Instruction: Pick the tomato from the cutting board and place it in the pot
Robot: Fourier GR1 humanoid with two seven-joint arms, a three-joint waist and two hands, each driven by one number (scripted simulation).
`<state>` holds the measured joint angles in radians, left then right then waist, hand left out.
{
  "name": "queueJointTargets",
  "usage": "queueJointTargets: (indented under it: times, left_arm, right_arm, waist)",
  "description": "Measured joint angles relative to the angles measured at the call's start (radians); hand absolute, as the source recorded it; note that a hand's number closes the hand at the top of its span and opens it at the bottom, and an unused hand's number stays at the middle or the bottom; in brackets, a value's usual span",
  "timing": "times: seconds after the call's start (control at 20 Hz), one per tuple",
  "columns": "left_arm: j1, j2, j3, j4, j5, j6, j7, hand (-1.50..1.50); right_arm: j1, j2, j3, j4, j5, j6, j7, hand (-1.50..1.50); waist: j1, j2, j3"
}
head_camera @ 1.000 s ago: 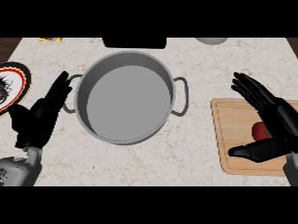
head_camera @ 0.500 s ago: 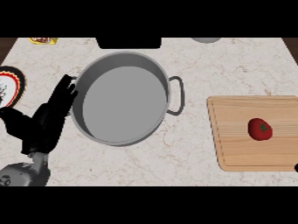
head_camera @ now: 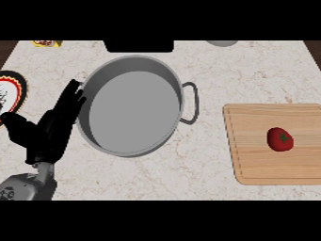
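Tomato (head_camera: 280,139) on cutting board (head_camera: 256,162) | left robot hand (head_camera: 49,133) spread, upright beside pot (head_camera: 129,113)

Red tomato (head_camera: 280,139), tan wood board (head_camera: 260,160), grey pot (head_camera: 132,110), w/ marbled counter (head_camera: 260,75).

Left hand (head_camera: 46,134) is matte black all over, with long slim fingers (head_camera: 69,101) and a thicker, blunt thumb (head_camera: 17,123), set on a short narrow grey wrist (head_camera: 46,168) that widens into a rounded light-grey forearm (head_camera: 25,187) shell bearing a dark ring-shaped marking on its side.
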<state>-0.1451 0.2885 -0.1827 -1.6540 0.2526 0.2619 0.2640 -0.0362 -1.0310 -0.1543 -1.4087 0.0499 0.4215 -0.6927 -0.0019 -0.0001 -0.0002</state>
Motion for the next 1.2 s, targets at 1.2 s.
queueJointTargets:
  times: [1.2]
  left_arm:
    - [-0.011,-0.079,0.035,0.009,-0.076,-0.033,0.024,0.00]
  right_arm:
    - [-0.107,0.100,0.169,-0.079,0.363,0.160,0.399,-1.50]
  waist:
    - [0.003,0.000,0.000]
